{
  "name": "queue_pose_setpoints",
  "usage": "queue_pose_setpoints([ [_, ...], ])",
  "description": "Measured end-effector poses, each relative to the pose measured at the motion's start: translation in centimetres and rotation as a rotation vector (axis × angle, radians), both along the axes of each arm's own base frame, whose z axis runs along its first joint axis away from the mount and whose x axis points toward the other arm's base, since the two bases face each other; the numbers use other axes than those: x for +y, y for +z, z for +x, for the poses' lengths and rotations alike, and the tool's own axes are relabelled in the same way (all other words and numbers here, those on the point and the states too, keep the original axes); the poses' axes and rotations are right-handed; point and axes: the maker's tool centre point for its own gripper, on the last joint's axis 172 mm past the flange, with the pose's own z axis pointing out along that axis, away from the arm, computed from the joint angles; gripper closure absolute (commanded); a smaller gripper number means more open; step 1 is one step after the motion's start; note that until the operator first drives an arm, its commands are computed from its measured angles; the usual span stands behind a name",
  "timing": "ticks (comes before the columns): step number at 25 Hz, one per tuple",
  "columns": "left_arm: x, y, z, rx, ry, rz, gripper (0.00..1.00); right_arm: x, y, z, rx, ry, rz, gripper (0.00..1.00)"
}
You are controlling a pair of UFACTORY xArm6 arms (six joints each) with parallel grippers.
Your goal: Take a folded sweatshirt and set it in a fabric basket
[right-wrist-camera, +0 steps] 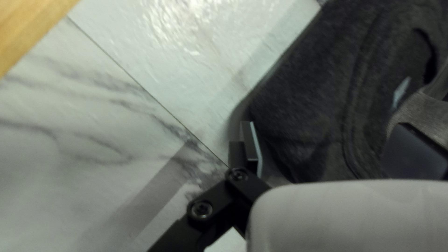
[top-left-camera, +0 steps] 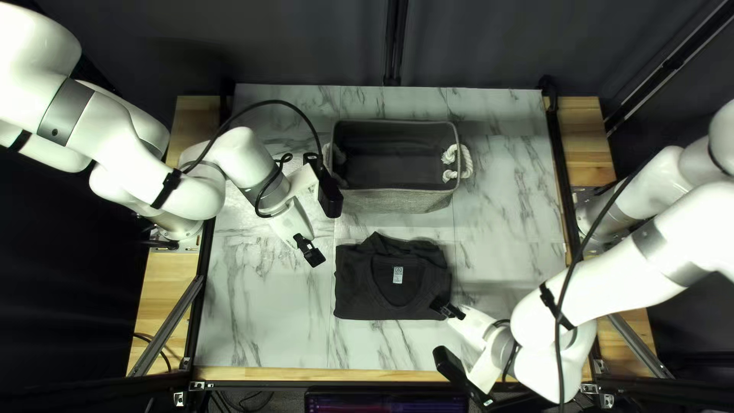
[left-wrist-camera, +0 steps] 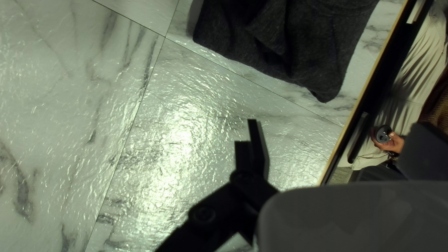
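Observation:
A folded dark sweatshirt (top-left-camera: pixel 393 294) lies on the table before the basket (top-left-camera: pixel 390 200), its neckline and pale tag facing up. Left of it my left gripper (top-left-camera: pixel 310 251) hangs apart; in its wrist view this gripper (left-wrist-camera: pixel 337 148) is open, with the sweatshirt (left-wrist-camera: pixel 298 42) ahead. At the sweatshirt's near right corner is my right gripper (top-left-camera: pixel 448 309). In the right wrist view this gripper (right-wrist-camera: pixel 324 148) has its fingers wide apart, one beside the sweatshirt's (right-wrist-camera: pixel 312 84) edge, the other over the cloth; contact cannot be made out. The grey basket shows an empty interior and rope handles.
The basket stands at the table's far half, its rope handle (top-left-camera: pixel 466 160) on the right side. A wooden strip (top-left-camera: pixel 298 373) runs along the near edge. Beyond that edge, a person's hand (left-wrist-camera: pixel 394 143) holds a round object in the left wrist view.

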Motion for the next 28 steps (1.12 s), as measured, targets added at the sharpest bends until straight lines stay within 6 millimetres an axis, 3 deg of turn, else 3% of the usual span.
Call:
queue_pose_setpoints([
  [6,0.0,0.0,0.0,0.0,0.0,0.0,0.0,-0.8,-0.4,-0.1,0.001,0.002,-0.021,0.0],
  [16,0.0,0.0,0.0,0.0,0.0,0.0,0.0,-1.8,-0.8,1.5,0.011,0.016,-0.052,0.0],
  [28,0.0,0.0,0.0,0.0,0.0,0.0,0.0,-2.6,-0.7,1.6,0.012,0.018,-0.058,0.0],
])
